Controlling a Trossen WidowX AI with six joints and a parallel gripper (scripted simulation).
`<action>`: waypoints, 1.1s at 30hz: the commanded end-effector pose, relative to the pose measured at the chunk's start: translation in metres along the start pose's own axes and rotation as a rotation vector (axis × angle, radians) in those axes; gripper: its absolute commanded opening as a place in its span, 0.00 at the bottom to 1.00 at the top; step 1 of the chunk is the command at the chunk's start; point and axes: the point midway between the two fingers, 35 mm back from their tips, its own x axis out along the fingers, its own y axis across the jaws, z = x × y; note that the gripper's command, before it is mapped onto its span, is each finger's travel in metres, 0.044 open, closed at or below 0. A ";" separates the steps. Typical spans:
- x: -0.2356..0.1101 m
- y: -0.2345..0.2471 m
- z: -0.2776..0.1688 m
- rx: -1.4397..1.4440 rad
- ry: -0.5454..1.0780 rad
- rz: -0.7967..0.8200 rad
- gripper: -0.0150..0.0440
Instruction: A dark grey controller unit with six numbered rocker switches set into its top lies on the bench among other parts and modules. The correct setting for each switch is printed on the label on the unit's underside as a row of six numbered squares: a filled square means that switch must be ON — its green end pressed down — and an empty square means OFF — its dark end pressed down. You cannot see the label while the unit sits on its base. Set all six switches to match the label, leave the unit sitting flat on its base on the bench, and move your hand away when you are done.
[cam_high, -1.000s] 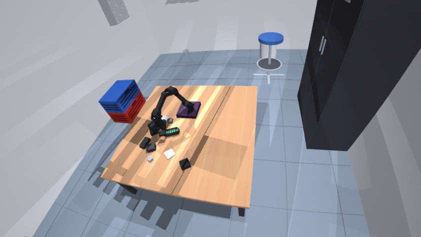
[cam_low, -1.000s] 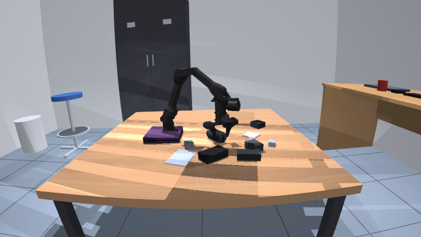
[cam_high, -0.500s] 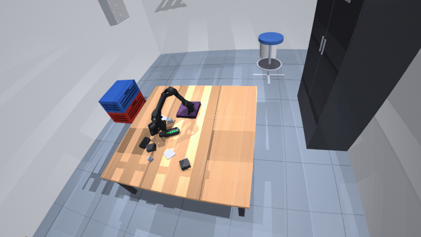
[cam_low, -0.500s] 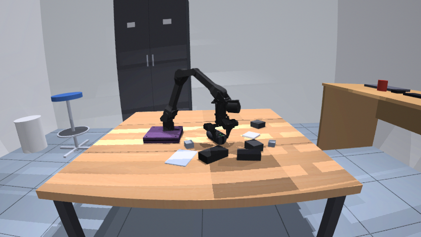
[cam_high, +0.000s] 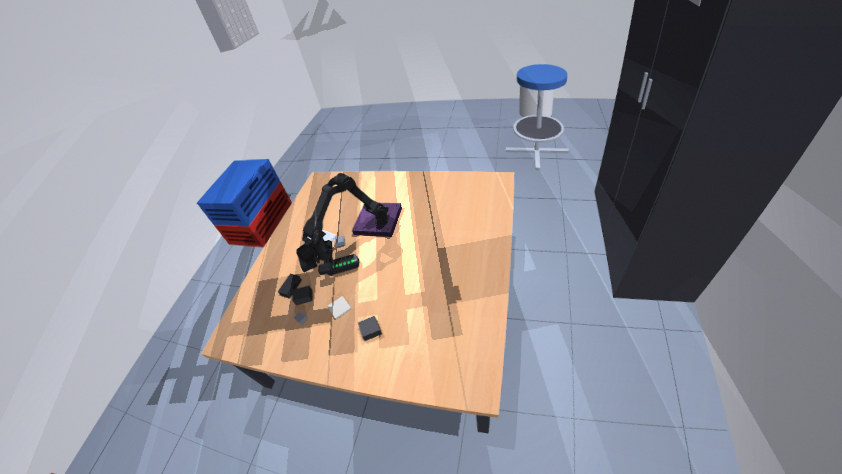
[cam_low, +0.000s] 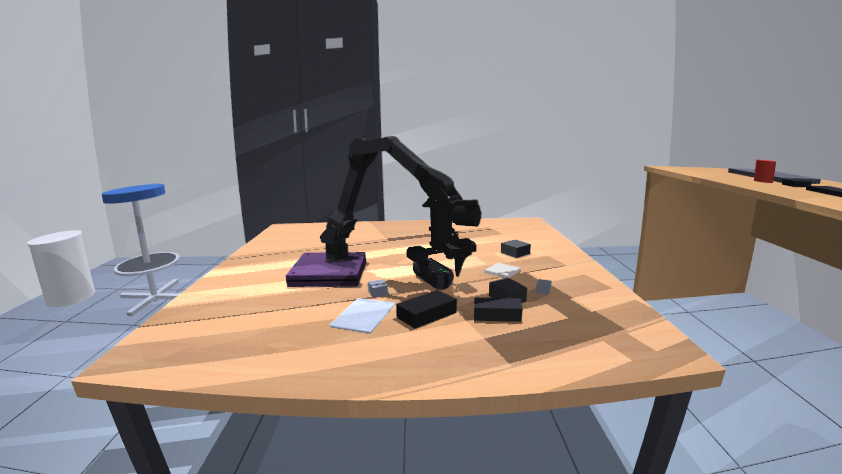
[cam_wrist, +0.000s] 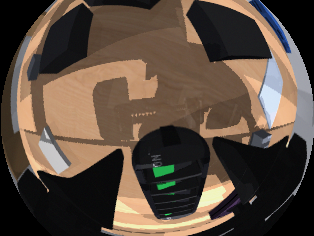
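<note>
Grey walls and a blue-tiled floor frame my wooden bench (cam_low: 247, 359), which fills the middle of the exterior view.

My gripper (cam_low: 443, 259) has its fingers spread nearly to their full width, with nothing clamped between them. In the wrist view the two dark fingers stand either side of the controller unit (cam_wrist: 169, 177) at the lower centre of the frame, and I can't tell whether they touch it. Green switch ends show on its top. From above, the controller unit (cam_high: 342, 264) lies flat on the bench left of centre, a row of green lights along its length, with the gripper (cam_high: 315, 259) over its left end.

Beyond that, the arm (cam_low: 406, 158) arches up and back to a purple base plate (cam_low: 300, 275) toward the left of the exterior view. Several dark blocks (cam_low: 425, 307) lie just in front of the unit, with a white sheet (cam_low: 360, 315) lower left of them and a small grey cube (cam_low: 377, 287) beside the plate.

A dark cabinet (cam_low: 303, 88) stands behind the bench, and a blue stool (cam_low: 134, 194) at far left.
</note>
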 end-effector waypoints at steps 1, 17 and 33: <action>-0.012 0.001 -0.017 0.001 0.002 -0.001 1.00; -0.040 0.000 -0.059 0.001 0.006 -0.001 1.00; -0.069 0.001 -0.057 -0.001 0.005 0.001 1.00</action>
